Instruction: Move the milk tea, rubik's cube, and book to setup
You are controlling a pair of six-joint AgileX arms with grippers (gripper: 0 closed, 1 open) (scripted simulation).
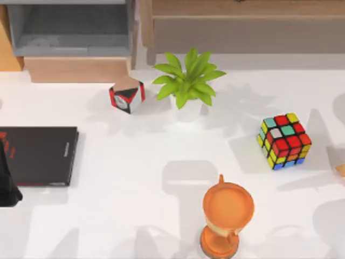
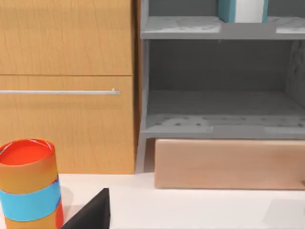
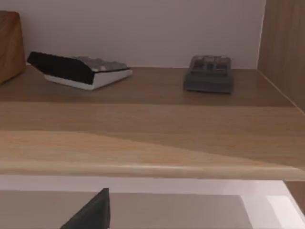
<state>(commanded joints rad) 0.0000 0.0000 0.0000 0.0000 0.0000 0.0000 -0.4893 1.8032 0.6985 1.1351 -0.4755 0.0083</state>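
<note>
The white tabletop [image 1: 135, 216] runs back to a grey shelf unit [image 2: 219, 119] and wooden cabinets; whether my left or right jaws are spread I cannot tell. Nearest stands an orange goblet [image 1: 226, 213], the rubik's cube [image 1: 284, 141] right of it, turned a little, and a black book [image 1: 38, 155] lies flat at the left. Farther back sit a small red, black and white box [image 1: 127, 96] and a potted plant [image 1: 187, 81]; the teal book [image 2: 240, 10] stands upright on the upper grey shelf, and an orange cup with a blue band [image 2: 29, 183] stands by the cabinet.

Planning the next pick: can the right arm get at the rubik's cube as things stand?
Probably yes. The rubik's cube stands alone on the table's right side, well apart from the plant and the orange cup, so the way from above looks free.
</note>
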